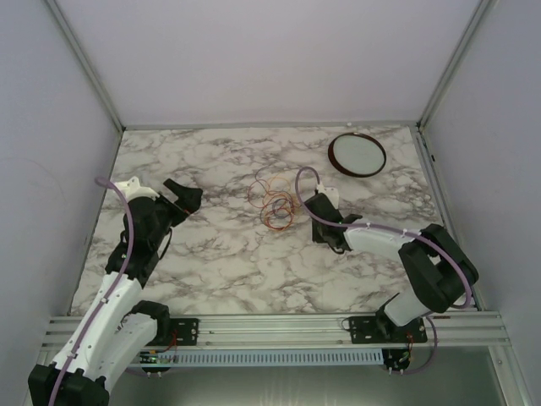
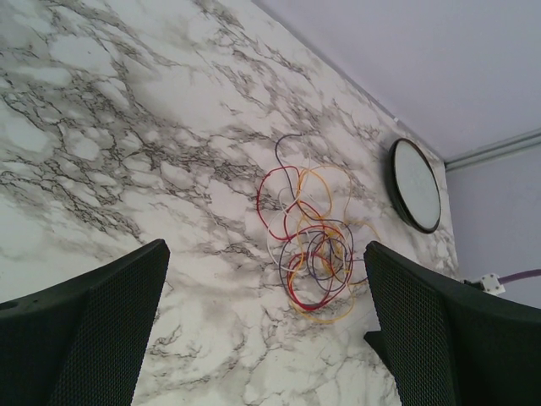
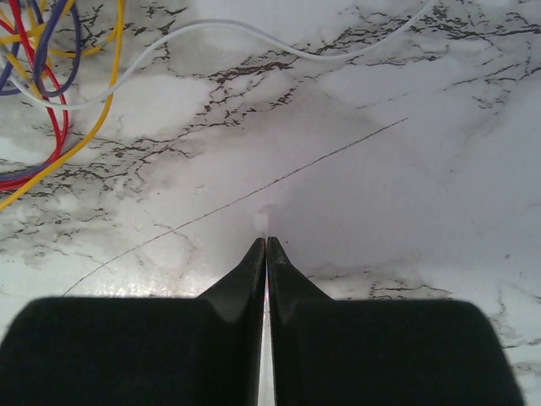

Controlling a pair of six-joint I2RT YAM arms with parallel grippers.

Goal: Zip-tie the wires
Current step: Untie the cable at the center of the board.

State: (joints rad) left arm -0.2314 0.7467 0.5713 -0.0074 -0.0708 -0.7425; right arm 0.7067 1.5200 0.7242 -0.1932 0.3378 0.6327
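Currently we see the wires lying in a loose tangle of red, orange, yellow and dark loops near the middle of the marble desk. They lie apart from the dark-rimmed round dish near the far right corner. Our right fingers are pressed together, their tips low over the desk just to the right of the tangle and not touching it. A small pale sliver shows at those tips, and we cannot tell what it is. Our left fingers stand spread wide and hold nothing. They hang above the left part of the desk, facing the wires and well apart from them.
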